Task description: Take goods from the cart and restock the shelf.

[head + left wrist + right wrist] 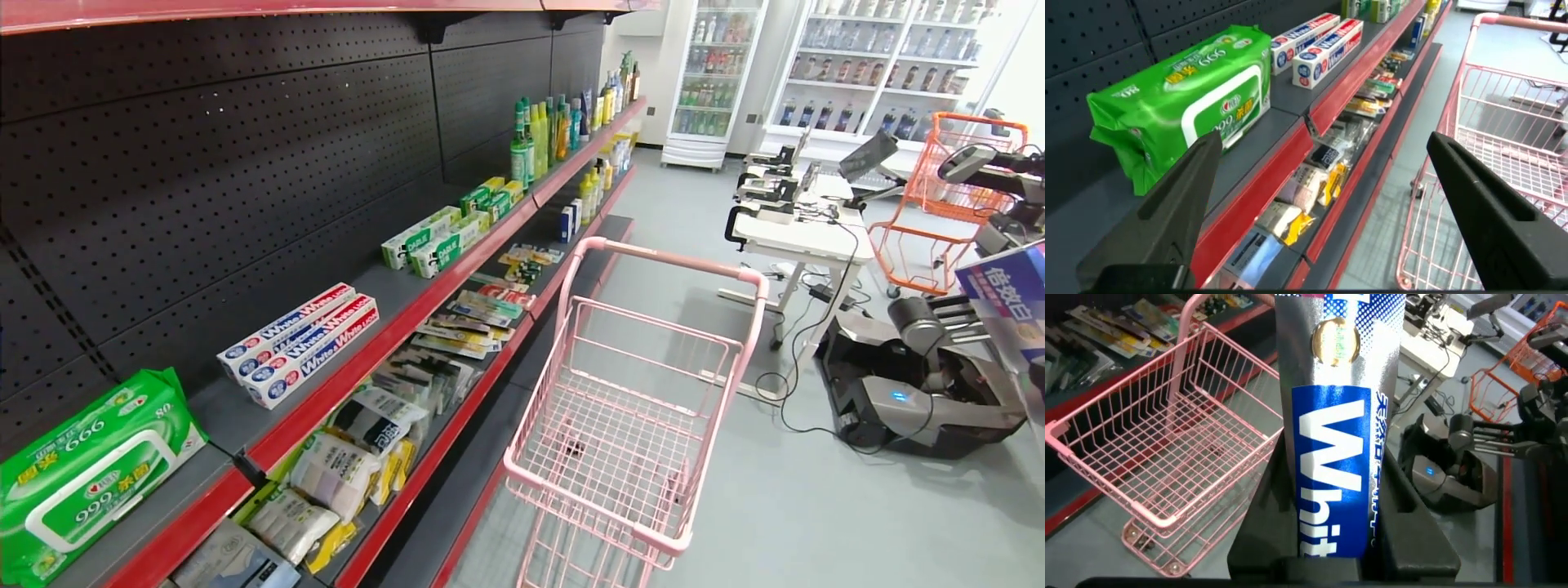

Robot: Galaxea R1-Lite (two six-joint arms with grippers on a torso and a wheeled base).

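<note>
My right gripper is shut on a blue and silver toothpaste box, which stands upright between its fingers above the floor beside the pink cart. That box shows at the far right in the head view. The pink cart stands in the aisle next to the shelf, and its basket looks bare. My left gripper is open with nothing in it, over the shelf's red edge near a green wipes pack. Toothpaste boxes lie on the top shelf.
The lower shelf holds several small packets. Bottles and green boxes stand farther along the top shelf. A dark machine with cables sits on the floor to the right, behind it a white table and an orange cart.
</note>
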